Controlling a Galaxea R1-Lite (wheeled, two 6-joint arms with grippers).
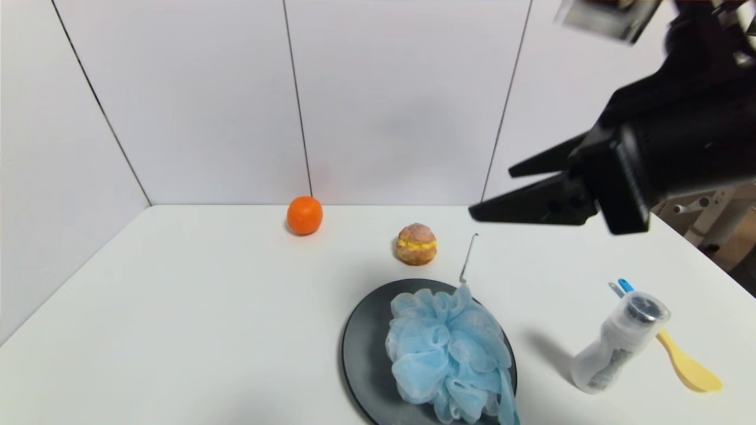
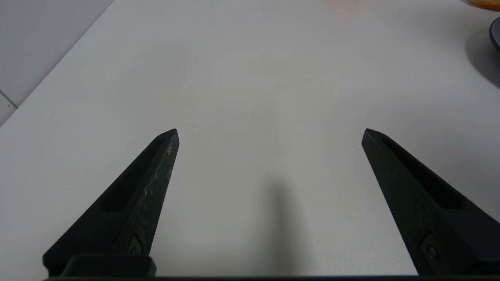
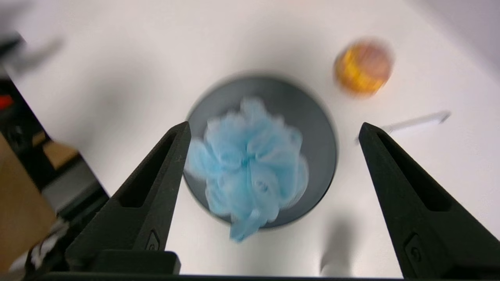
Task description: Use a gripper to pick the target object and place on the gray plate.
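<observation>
no text can be read anywhere (the clear bottle (image 1: 617, 342) carries dark print too small to make out).

On the white table (image 1: 177, 307): one gray plate (image 1: 363, 354), one light-blue bath pouf (image 1: 449, 354) (lying on that plate), one orange (image 1: 305, 215), one cream puff (image 1: 416, 243), one thin metal hook (image 1: 468, 258), one clear bottle (image 1: 620, 342), one yellow spoon (image 1: 688, 366). Two grippers, left (image 2: 270, 132) and right (image 1: 490, 192), each with two fingers spread apart.
</observation>
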